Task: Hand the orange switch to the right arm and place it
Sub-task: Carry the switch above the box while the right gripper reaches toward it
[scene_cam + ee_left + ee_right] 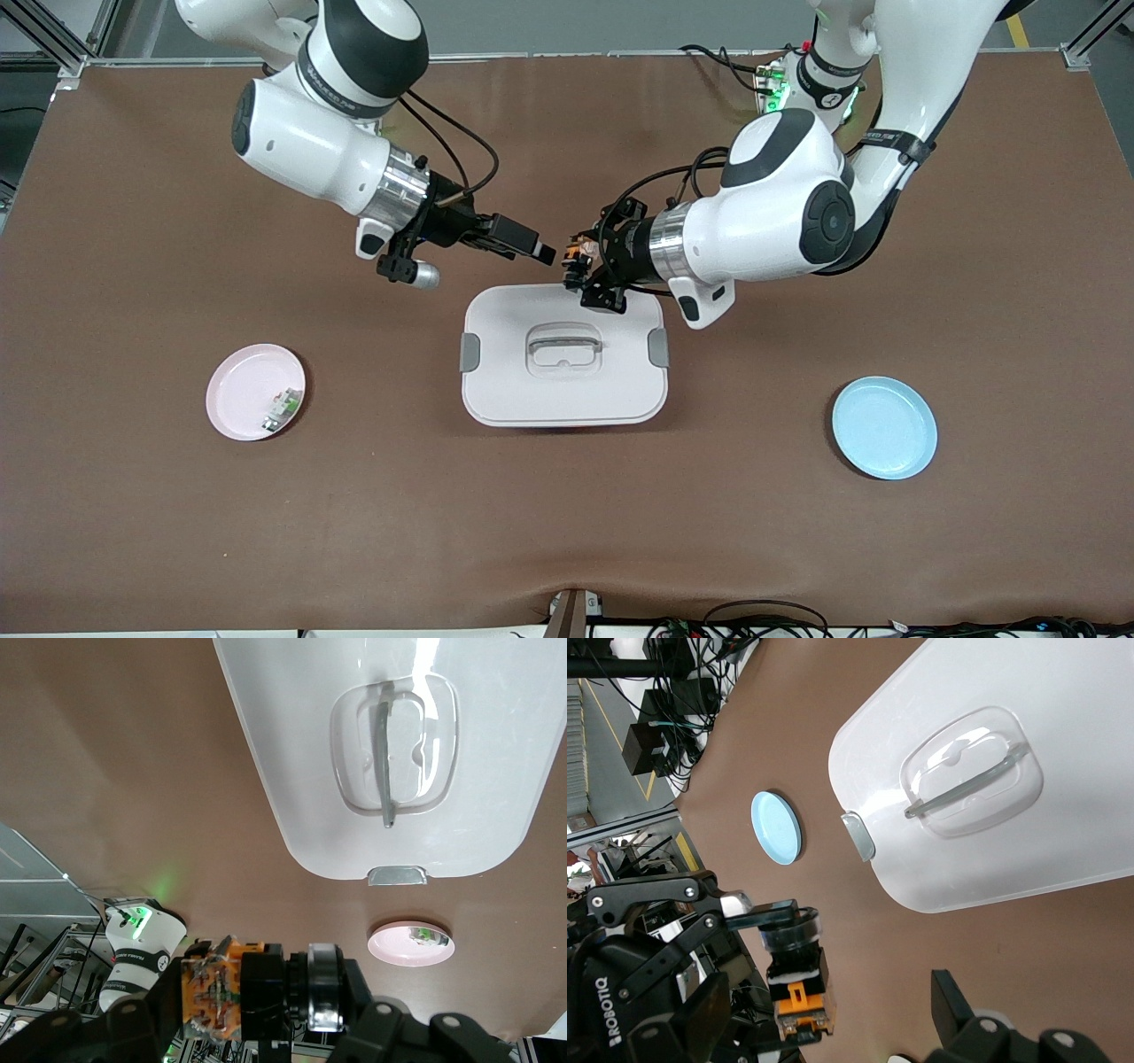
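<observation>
Two grippers face each other over the rim of the white rectangular lidded plastic box (563, 354) that lies toward the robots' bases: the left gripper (576, 264) is clamped on the small orange switch (582, 250), a stubby black cylinder with an orange-marked body (215, 999) and metal ring. The right gripper (542, 252), fingers spread apart and empty, sits just beside it. A round pink plate (237, 392) carrying a small green-and-white part (282, 410) lies toward the right arm's end, a round light-blue plate (884, 428) toward the left arm's end.
</observation>
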Tool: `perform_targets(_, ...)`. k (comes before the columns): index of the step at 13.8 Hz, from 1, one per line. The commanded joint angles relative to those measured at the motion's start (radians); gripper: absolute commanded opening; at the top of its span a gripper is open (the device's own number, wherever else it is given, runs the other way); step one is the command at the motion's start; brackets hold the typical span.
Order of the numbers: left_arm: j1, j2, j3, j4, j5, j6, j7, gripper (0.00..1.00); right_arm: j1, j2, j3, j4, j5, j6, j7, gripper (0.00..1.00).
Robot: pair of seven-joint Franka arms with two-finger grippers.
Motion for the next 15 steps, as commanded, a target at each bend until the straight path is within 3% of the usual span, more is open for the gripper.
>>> perform_targets(1, -0.015, 0.003, -0.001, 0.015, -0.019, 0.000, -0.018, 0.00, 0.012, 0.039, -0.008, 0.048, 0.024, -0.008, 0.022, 1.00)
perform_targets(12, -0.034, -0.003, -0.001, 0.018, -0.019, 0.008, -0.021, 0.00, 0.062, 0.094, -0.009, 0.091, 0.021, -0.010, 0.051, 0.98)
perform_targets(15, -0.034, -0.003, -0.001, 0.023, -0.019, 0.008, -0.038, 0.00, 0.057, 0.093, -0.009, 0.091, 0.022, -0.027, 0.050, 0.58)
